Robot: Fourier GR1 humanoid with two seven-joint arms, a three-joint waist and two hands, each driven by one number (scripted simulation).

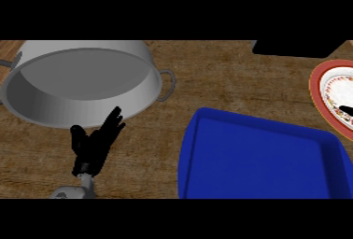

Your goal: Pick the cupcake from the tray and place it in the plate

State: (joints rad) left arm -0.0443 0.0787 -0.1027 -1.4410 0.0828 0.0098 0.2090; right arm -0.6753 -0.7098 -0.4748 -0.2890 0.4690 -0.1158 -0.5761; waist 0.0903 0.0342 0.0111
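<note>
Apparently we are near the end: our blue tray (262, 161) holds nothing, a dark tip of our right hand (347, 111), fingers unreadable, shows over the red-rimmed plate (318, 84), the cupcake is unseen, and our left hand (96, 140) rests open beside the pot (82, 81).

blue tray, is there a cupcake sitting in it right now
No, the blue tray shows only its bare blue floor in the head view, with no cupcake or anything else lying in it.
</note>
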